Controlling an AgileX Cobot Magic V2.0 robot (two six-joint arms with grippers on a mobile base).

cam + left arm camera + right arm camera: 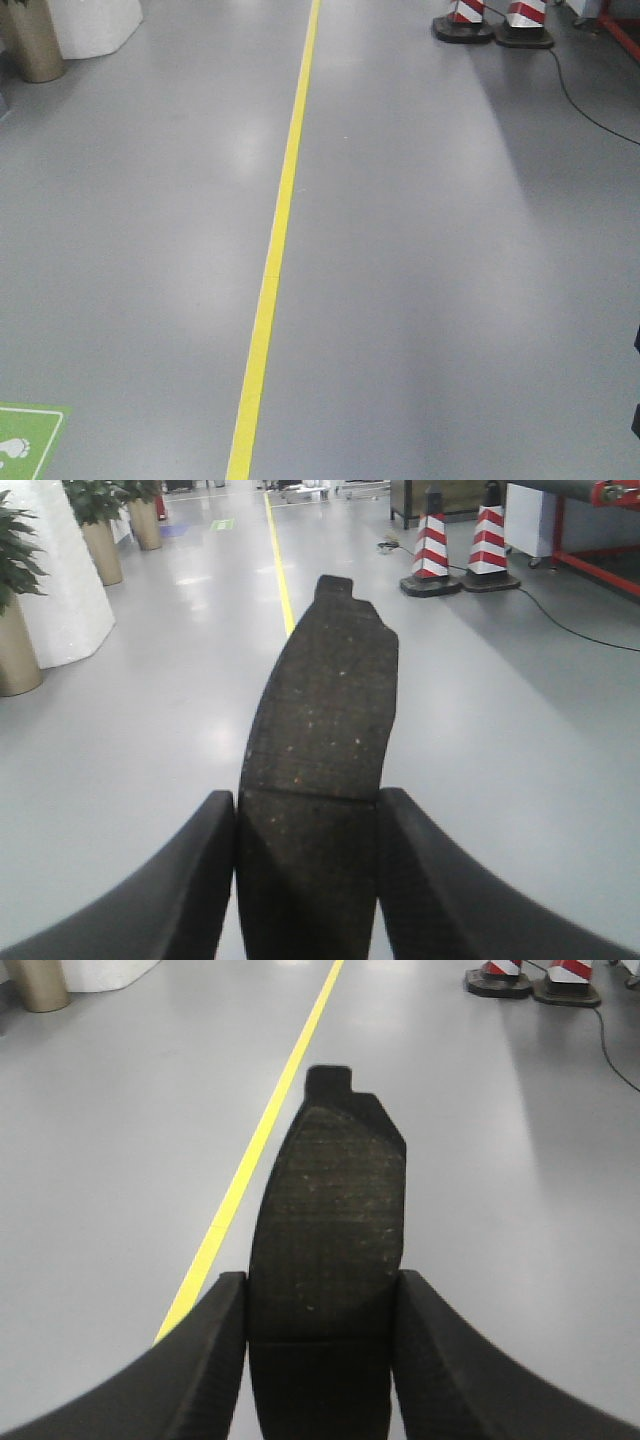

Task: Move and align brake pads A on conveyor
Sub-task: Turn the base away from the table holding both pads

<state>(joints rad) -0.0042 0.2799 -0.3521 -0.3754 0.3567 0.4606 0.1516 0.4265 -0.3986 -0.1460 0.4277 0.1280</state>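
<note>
dark speckled grooved brake pads (320, 710) (330, 1200) tight in left pincer (305, 810) and right pincer (320, 1290)

The left brake pad (318, 730) is charcoal with pale flecks; the right brake pad (328, 1230) is black, finely gridded; the floor (450, 280) is grey, its line (275, 250) yellow; cones (432, 545) at one o'clock are red-and-white striped.
</note>
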